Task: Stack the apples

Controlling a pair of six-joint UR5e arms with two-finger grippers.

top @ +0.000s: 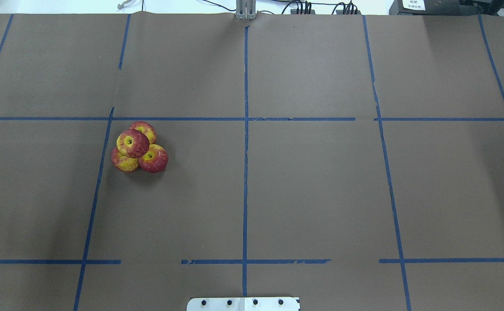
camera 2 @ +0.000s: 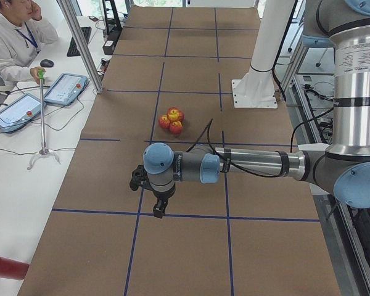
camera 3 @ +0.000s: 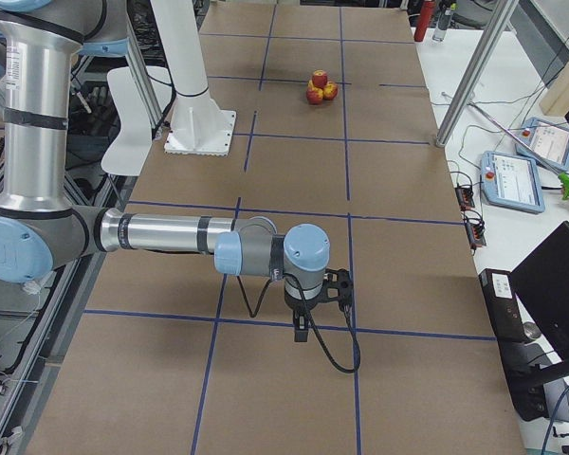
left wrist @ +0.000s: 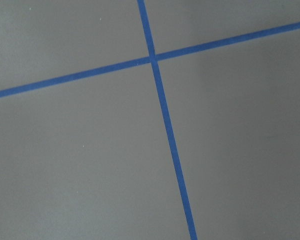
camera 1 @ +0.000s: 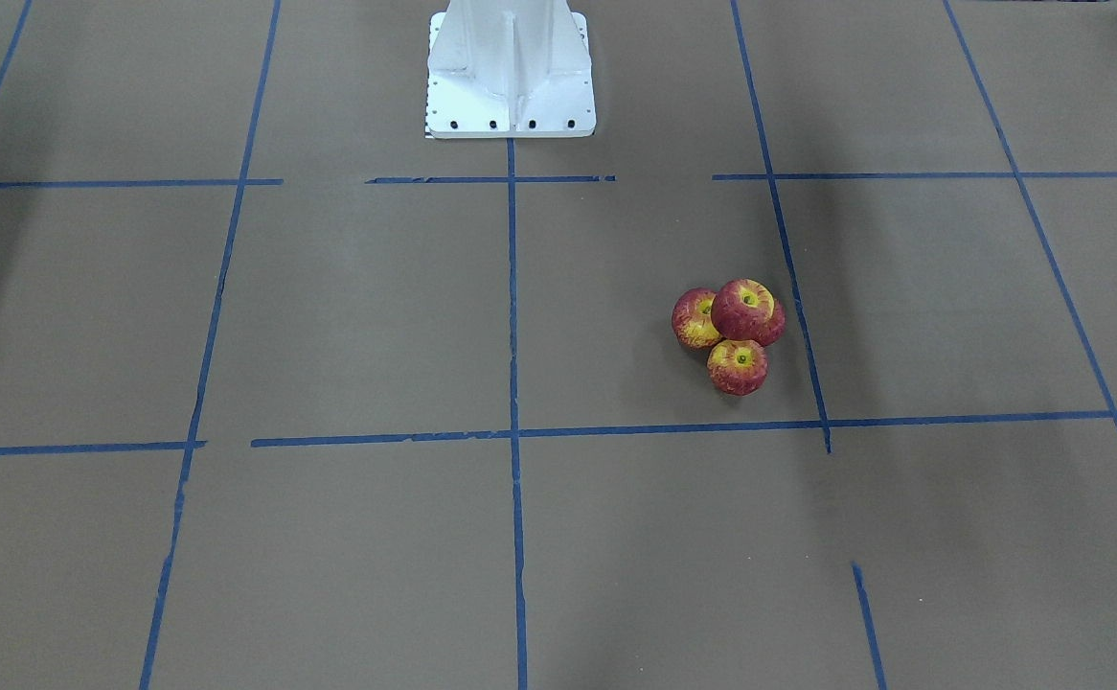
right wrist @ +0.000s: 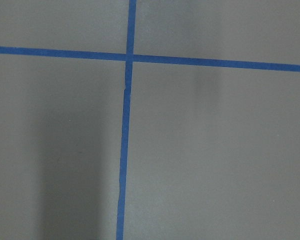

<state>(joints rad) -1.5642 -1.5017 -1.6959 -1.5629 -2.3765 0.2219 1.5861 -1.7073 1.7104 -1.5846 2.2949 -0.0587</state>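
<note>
Four red apples with yellow streaks sit in one pile on the brown paper. In the overhead view one apple [top: 132,143] rests on top of three others [top: 153,158] that touch one another. The pile also shows in the front view [camera 1: 746,310], the left side view [camera 2: 172,120] and the right side view [camera 3: 319,87]. My left gripper [camera 2: 158,208] hangs near the table's left end, far from the pile. My right gripper [camera 3: 302,329] hangs near the right end. Both point down, and I cannot tell if they are open or shut. The wrist views show only paper and tape.
Blue tape lines [top: 245,129] divide the brown paper into squares. The white robot base [camera 1: 511,77] stands at the table's robot side. An operator [camera 2: 12,37] and tablets [camera 2: 61,86] are beside the table.
</note>
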